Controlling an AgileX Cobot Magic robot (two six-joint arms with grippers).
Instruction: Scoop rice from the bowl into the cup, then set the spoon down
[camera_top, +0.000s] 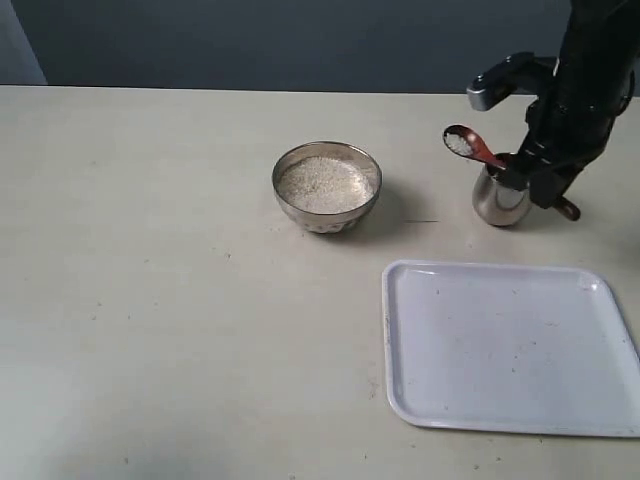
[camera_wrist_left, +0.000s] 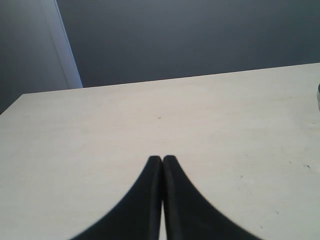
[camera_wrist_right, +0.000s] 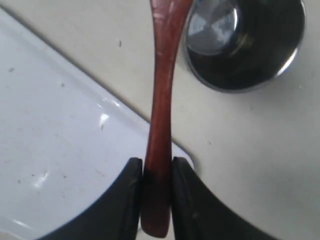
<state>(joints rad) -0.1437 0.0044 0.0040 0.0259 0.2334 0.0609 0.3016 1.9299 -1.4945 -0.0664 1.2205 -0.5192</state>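
Evidently midway, the right claw pinches the spoon, loaded with rice, near the empty-looking cup; pouring and set-down remain, while the left claw idles, jaws pressed together.

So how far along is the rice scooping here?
Done: rice sits on the spoon. In hand: the right tool grips its handle by the cup. Left: the cup looks empty, so tipping in, then setting the spoon down.

Exterior view overlooks the whole table from above; wrist views sit close, the right sharing tray and cup.
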